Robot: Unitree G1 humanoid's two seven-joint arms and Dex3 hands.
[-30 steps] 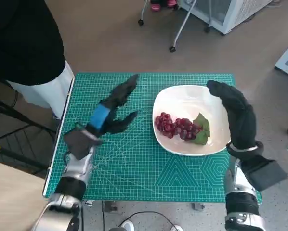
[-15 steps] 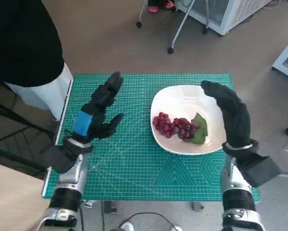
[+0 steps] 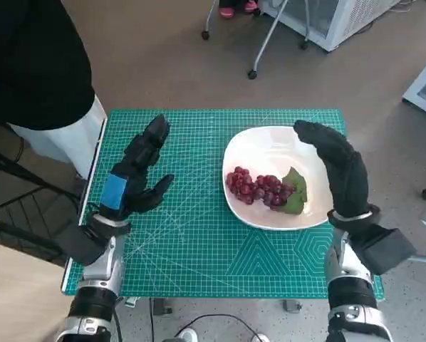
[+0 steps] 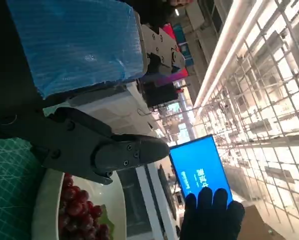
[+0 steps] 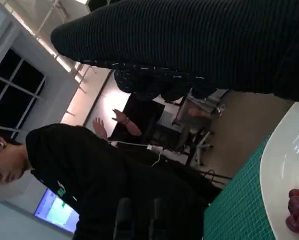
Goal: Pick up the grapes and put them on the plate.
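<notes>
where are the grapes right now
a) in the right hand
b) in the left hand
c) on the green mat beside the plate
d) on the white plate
d: the grapes lie with a green leaf on the white plate, while the left hand and the right hand each hold nothing.

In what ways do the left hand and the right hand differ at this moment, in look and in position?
The left hand is black with blue tape on its back; the right hand wears a black knitted glove. The left hand is over the green mat, apart from the plate; the right hand is over the plate's edge, beside the grapes. Both hold nothing, fingers apart.
</notes>
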